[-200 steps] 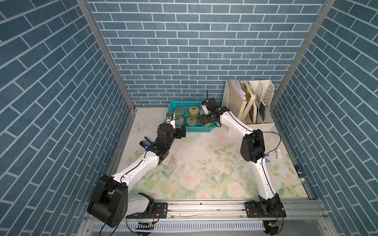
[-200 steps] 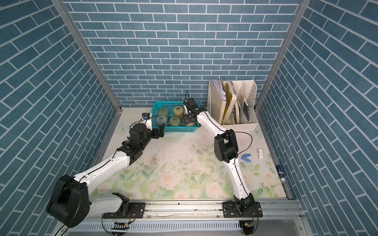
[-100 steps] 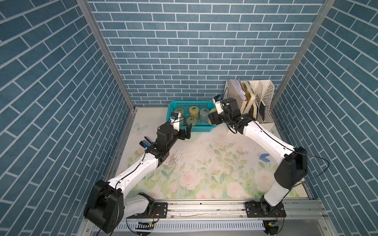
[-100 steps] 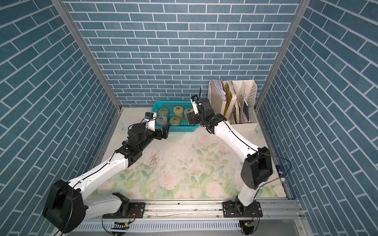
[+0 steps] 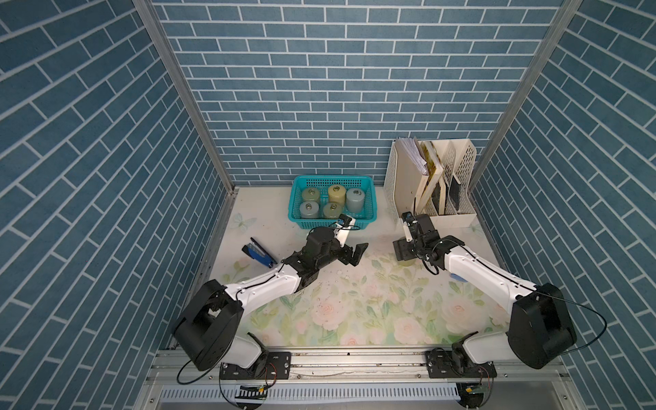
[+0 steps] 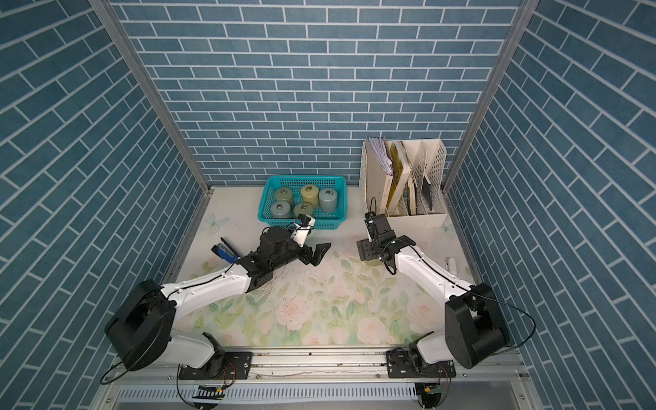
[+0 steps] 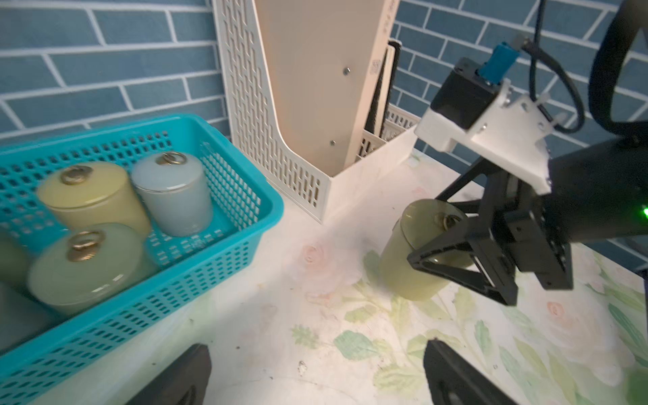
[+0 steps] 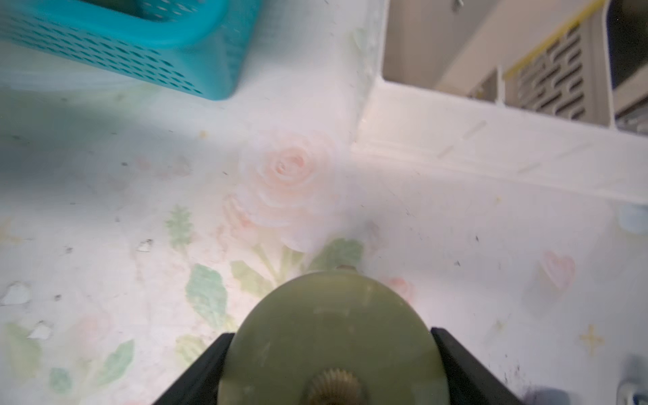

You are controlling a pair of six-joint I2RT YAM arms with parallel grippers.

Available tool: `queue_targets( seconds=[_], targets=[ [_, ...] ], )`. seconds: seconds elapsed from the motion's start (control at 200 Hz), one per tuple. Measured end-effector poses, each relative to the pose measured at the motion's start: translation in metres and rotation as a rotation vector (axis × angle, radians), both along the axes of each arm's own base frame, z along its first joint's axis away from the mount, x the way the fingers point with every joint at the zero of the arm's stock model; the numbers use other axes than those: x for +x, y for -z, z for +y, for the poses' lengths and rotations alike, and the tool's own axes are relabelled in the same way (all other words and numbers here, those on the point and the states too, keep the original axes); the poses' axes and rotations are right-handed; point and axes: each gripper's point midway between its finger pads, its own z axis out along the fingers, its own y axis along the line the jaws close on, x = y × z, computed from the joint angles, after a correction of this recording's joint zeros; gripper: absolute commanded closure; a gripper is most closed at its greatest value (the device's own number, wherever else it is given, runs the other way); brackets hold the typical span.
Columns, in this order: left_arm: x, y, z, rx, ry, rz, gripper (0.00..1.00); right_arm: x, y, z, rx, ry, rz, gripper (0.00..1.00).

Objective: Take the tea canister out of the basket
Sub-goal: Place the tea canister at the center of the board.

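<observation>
The teal basket (image 5: 294, 207) (image 6: 264, 207) stands at the back wall with several tea canisters (image 5: 336, 193) upright inside. One olive-green tea canister (image 7: 410, 259) (image 8: 333, 336) is outside the basket, tilted low over the floral mat in front of the file rack. My right gripper (image 5: 404, 253) (image 6: 369, 252) (image 8: 331, 350) is shut on its lid end. I cannot tell whether it touches the mat. In both top views the gripper hides most of it. My left gripper (image 5: 356, 253) (image 6: 321, 252) (image 7: 315, 354) stands open and empty over the mat, just in front of the basket.
A cream perforated file rack (image 5: 431, 184) with papers stands at the back right, close behind the right gripper. A blue stapler (image 5: 258, 252) lies on the mat left of the left arm. A small white object (image 6: 451, 264) lies near the right wall.
My right arm has carried the olive canister out of the basket, to the right and forward, down near the mat. The left gripper has drawn back from the basket's front rim.
</observation>
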Motion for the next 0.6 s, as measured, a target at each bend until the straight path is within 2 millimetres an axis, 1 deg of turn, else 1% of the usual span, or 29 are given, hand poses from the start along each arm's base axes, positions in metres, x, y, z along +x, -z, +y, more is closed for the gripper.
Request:
queue_targets(
  seconds=[0.105, 0.21, 0.34, 0.6],
  targets=[
    [-0.004, 0.006, -0.02, -0.003, 0.043, 0.015, 0.0, 0.006, 0.003, -0.023, 0.013, 0.087, 0.009, 1.0],
    [-0.009, 0.003, -0.038, -0.025, 0.082, 0.011, 0.0, 0.011, 0.004, -0.038, 0.019, 0.144, 0.007, 1.0],
    [-0.012, 0.003, -0.052, -0.043, 0.114, 0.017, 0.0, 0.013, 0.006, -0.044, 0.031, 0.165, 0.008, 1.0],
    [-0.013, 0.007, -0.062, -0.049, 0.137, 0.028, 0.0, 0.018, 0.016, -0.047, 0.044, 0.176, 0.015, 1.0]
  ],
)
